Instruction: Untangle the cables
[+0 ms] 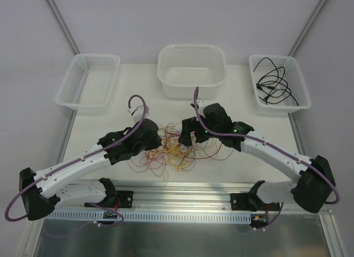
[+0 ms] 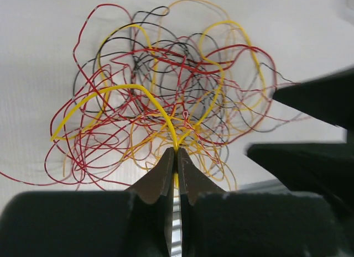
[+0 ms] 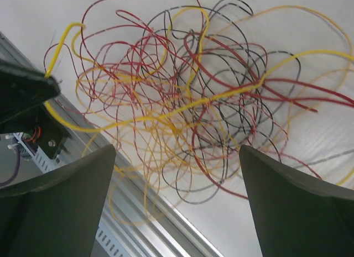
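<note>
A tangled clump of thin red, yellow and black cables lies on the white table between the two arms; it also shows in the left wrist view and the right wrist view. My left gripper is shut on a thick yellow cable that arches up out of the clump. My right gripper is open and empty, held above the clump. In the top view the left gripper and right gripper sit at either side of the clump.
Three white baskets stand at the back: a left one, a middle tub, and a right one holding black cables. A metal rail runs along the near table edge.
</note>
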You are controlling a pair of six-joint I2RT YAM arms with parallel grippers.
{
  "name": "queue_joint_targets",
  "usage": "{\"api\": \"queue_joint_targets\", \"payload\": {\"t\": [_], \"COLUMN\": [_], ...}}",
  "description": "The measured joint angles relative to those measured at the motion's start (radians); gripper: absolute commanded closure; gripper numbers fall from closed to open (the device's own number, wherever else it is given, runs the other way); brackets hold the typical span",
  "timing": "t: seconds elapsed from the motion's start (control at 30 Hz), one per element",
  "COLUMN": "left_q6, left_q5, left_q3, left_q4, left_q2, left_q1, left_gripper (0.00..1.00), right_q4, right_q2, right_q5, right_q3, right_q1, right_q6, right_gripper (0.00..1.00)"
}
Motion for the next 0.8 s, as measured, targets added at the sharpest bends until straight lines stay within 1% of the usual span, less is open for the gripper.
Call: {"api": "queue_joint_targets", "payload": {"t": [0.1, 0.13, 0.2, 0.23, 0.3, 0.33, 0.4, 0.43, 0.5, 0.53, 0.6, 0.63, 0.8], "left_q6": [0.055, 0.076, 0.108, 0.129, 0.166, 0.185, 0.227, 0.246, 0.287, 0.309, 0.341, 0.364, 0.463], "left_q5": [0.031, 0.044, 0.058, 0.069, 0.082, 0.086, 0.096, 0.099, 0.100, 0.100, 0.097, 0.093, 0.014], "left_q3": [0.035, 0.050, 0.079, 0.097, 0.136, 0.158, 0.204, 0.231, 0.288, 0.320, 0.377, 0.411, 0.563], "left_q4": [-0.002, -0.005, -0.005, -0.007, -0.008, -0.011, -0.021, -0.023, -0.026, -0.031, -0.032, -0.040, -0.054], "left_q2": [-0.043, -0.055, -0.072, -0.080, -0.095, -0.100, -0.112, -0.119, -0.132, -0.138, -0.149, -0.156, -0.187], "left_q1": [0.000, 0.000, 0.000, 0.000, 0.000, 0.000, 0.000, 0.000, 0.001, 0.001, 0.002, 0.001, 0.002], "left_gripper": [1.00, 1.00, 1.00, 1.00, 1.00, 1.00, 1.00, 1.00, 1.00, 1.00, 1.00, 1.00, 1.00], "right_q4": [0.040, 0.055, 0.092, 0.111, 0.126, 0.124, 0.121, 0.119, 0.120, 0.125, 0.123, 0.121, 0.041], "right_q2": [0.141, 0.185, 0.276, 0.317, 0.388, 0.417, 0.454, 0.461, 0.457, 0.449, 0.423, 0.406, 0.242], "right_q5": [-0.009, -0.018, -0.045, -0.055, -0.065, -0.064, -0.057, -0.052, -0.045, -0.039, -0.019, -0.009, 0.089], "right_q3": [0.077, 0.098, 0.129, 0.136, 0.138, 0.138, 0.133, 0.126, 0.101, 0.082, 0.033, 0.009, -0.104], "right_q1": [0.029, 0.035, 0.047, 0.053, 0.055, 0.055, 0.047, 0.038, 0.005, -0.020, -0.084, -0.114, -0.311], "right_q6": [0.008, 0.013, 0.026, 0.032, 0.041, 0.045, 0.046, 0.052, 0.062, 0.069, 0.080, 0.082, 0.081], "right_gripper": [0.03, 0.07, 0.13, 0.19, 0.28, 0.42, 0.55, 0.66, 0.75, 0.83, 0.86, 0.90, 0.91]}}
